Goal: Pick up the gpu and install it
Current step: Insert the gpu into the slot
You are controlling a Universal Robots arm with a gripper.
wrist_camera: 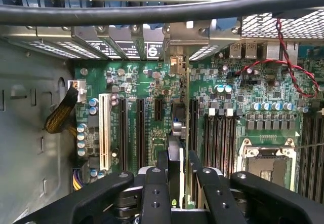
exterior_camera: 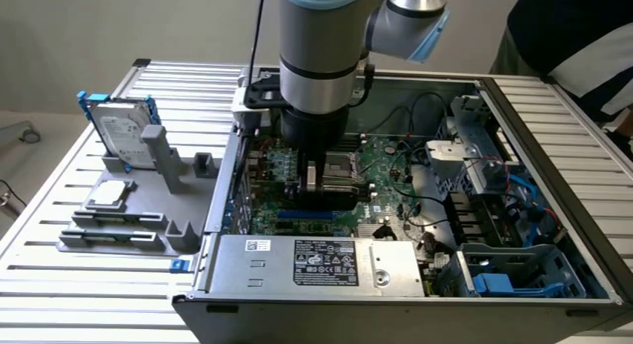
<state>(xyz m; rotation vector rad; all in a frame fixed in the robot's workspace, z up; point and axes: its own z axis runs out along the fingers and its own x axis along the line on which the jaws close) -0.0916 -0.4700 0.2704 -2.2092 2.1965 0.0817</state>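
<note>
One gripper [wrist_camera: 177, 171] clamps the gpu [wrist_camera: 175, 133] edge-on over the motherboard slots [wrist_camera: 139, 133], little room either side.

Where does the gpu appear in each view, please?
Exterior view: gpu under the arm, over the motherboard.
Wrist view: gpu edge-on in the gripper, over the slots.
Shared landmark: the green motherboard.

Green circuit board [wrist_camera: 152, 97] with black slots, one white slot [wrist_camera: 105, 130]; twisted red-and-black wires [wrist_camera: 293, 67]. Black hand [wrist_camera: 178, 159]; its graphics card [wrist_camera: 175, 145] seems black. Ribbed silver bench [exterior_camera: 79, 285]; blue-framed silver drive [exterior_camera: 124, 125].
</note>
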